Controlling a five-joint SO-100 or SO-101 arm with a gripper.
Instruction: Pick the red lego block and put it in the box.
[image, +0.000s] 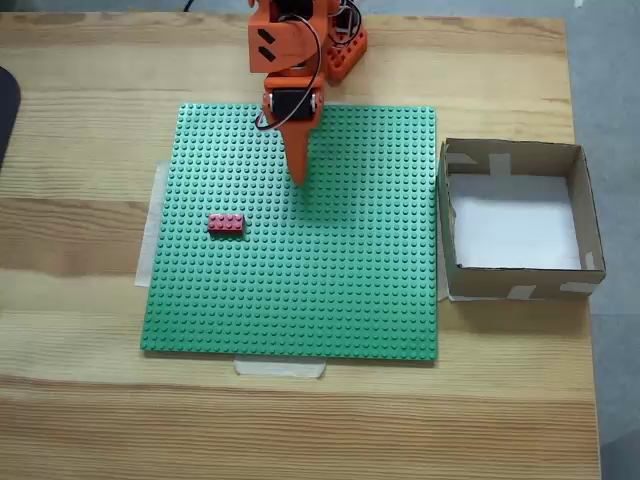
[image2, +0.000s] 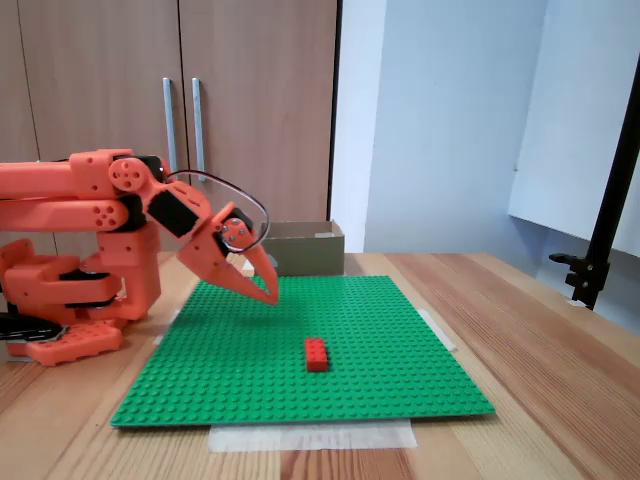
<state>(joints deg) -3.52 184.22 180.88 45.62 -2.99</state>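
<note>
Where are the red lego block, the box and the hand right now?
red lego block (image: 226, 224): fixed view from above, its studded top.
box (image: 510, 156): same view, the middle of its taped far wall.
hand (image2: 268, 292): side fixed view, between its fingertips, above the green baseplate (image2: 400, 380).

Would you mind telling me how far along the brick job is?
Nothing is done yet: the red brick lies on the green baseplate and the box holds nothing. The gripper hovers above the plate, apart from the brick and carrying nothing. Grasping, carrying and dropping remain.
</note>
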